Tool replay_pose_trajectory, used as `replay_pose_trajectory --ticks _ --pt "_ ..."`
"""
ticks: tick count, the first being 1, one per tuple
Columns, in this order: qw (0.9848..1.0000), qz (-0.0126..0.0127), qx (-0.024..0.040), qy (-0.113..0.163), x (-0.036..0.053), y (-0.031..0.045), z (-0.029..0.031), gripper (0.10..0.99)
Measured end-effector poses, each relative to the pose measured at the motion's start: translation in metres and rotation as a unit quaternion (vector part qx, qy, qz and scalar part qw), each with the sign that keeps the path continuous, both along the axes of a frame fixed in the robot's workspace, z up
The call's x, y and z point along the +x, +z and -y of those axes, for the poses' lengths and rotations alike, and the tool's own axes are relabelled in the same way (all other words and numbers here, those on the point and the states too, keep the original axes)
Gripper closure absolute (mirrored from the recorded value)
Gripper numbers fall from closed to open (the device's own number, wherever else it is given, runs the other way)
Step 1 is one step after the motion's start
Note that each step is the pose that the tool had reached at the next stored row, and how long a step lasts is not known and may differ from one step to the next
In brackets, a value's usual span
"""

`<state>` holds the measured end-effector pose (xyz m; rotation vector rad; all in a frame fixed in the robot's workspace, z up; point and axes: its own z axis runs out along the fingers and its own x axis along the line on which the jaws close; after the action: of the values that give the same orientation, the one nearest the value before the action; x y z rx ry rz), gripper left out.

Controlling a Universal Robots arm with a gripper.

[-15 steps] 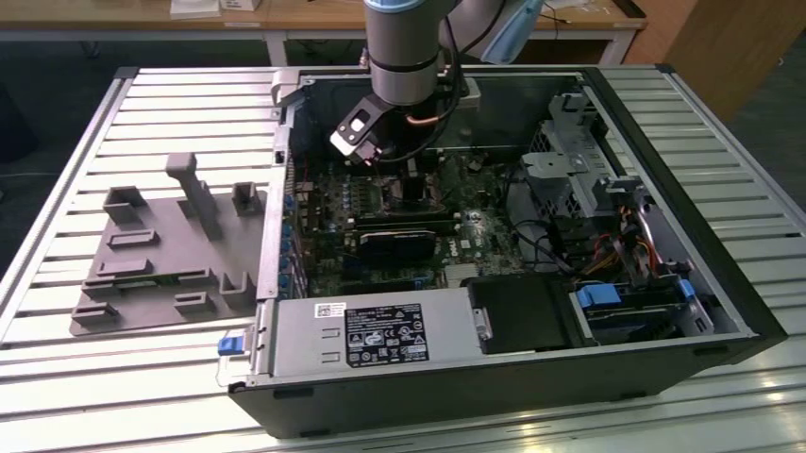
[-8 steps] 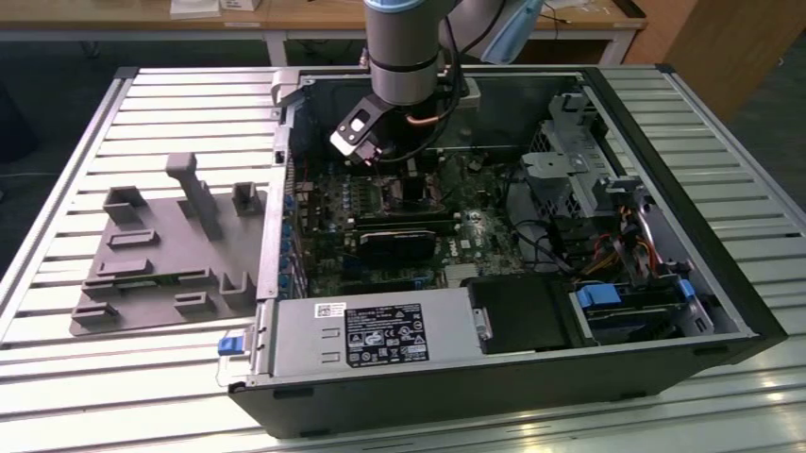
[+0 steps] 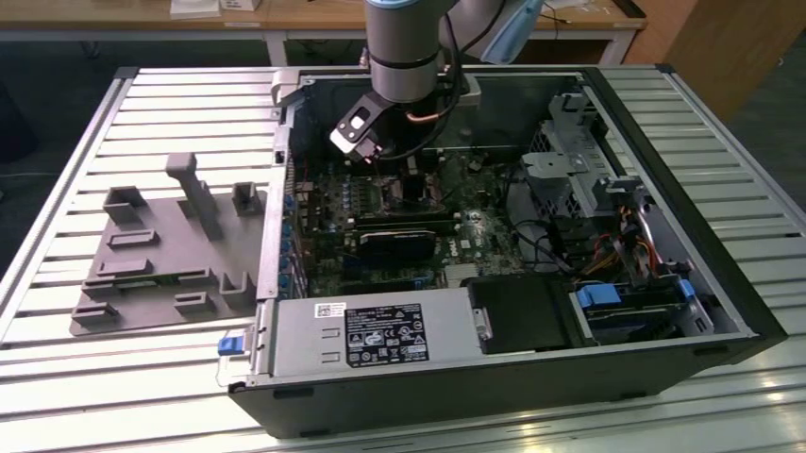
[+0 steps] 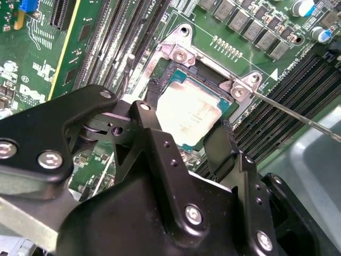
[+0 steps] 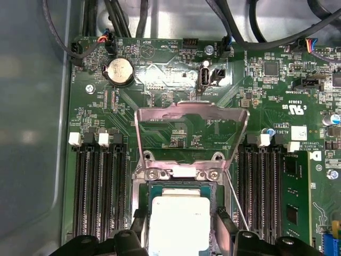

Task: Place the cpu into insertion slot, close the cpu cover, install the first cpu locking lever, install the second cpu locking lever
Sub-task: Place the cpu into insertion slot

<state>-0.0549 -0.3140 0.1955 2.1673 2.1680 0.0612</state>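
Note:
The cpu (image 4: pixel 189 106) (image 5: pixel 178 218), a flat square chip with a pale metal top, is level with the insertion slot (image 4: pixel 206 80) (image 5: pixel 141 184) in the green board, inside its silver rim. My gripper (image 4: pixel 186 120) (image 5: pixel 178 226) (image 3: pixel 406 184) is down over it, with one black finger (image 4: pixel 152 114) beside one edge of the chip and the other beside the opposite edge. The cpu cover (image 5: pixel 192 111), a silver frame with a window, stands raised on its hinge beyond the chip. A thin locking lever (image 4: pixel 298 114) (image 5: pixel 235 200) sticks out free beside the slot.
Long black memory slots (image 5: pixel 98 192) (image 5: pixel 261 186) flank the socket on both sides. In the exterior view the arm reaches into an open computer case (image 3: pixel 705 283) with a grey power supply (image 3: pixel 365 335), cables and drive bays (image 3: pixel 629 217). A grey fixture plate (image 3: pixel 164 255) lies outside on the exterior view's left.

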Motion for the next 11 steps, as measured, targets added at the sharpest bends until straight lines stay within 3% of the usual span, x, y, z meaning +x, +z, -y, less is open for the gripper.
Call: replay_pose_trajectory --ticks 2,5,11 --pt "1.0 0.0002 -0.0012 0.0 0.0 0.0002 -0.0001 0.471" --pt "1.0 0.0 -0.0089 0.0 0.0 0.0003 0.0 0.471" --pt "1.0 0.0 -0.01 0.0 0.0 0.0003 0.0 0.471"
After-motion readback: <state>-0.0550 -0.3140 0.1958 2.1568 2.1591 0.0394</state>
